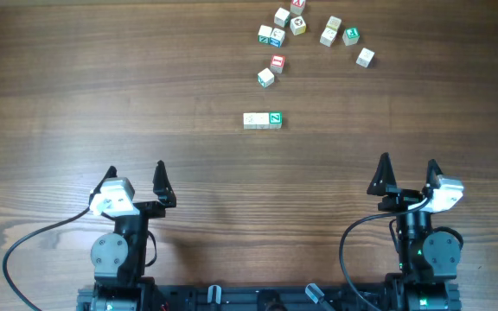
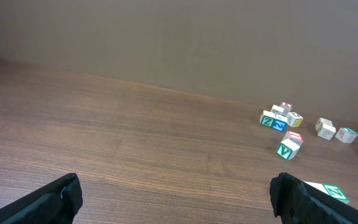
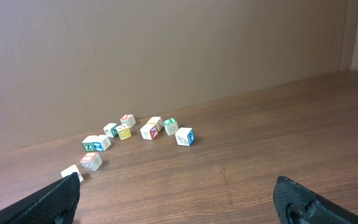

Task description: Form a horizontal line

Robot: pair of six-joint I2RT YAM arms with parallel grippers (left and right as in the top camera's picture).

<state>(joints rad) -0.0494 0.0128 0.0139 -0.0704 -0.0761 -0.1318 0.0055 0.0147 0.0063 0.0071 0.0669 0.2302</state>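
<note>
Black left gripper & black right gripper, frame bottom: jaws wide, empty. Short row of pale wooden cubes mid-frame on brown worktop.

Bare table flanks the horizontal line left, right and near — open passage. Scattered cubes crowd the far side beyond it.

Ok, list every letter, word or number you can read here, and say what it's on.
Nothing reads clearly.
On the row of cubes: a green mark on the right-end cube, too small to read.
On the scattered cubes: red, blue and green marks, too blurred to read.
</note>
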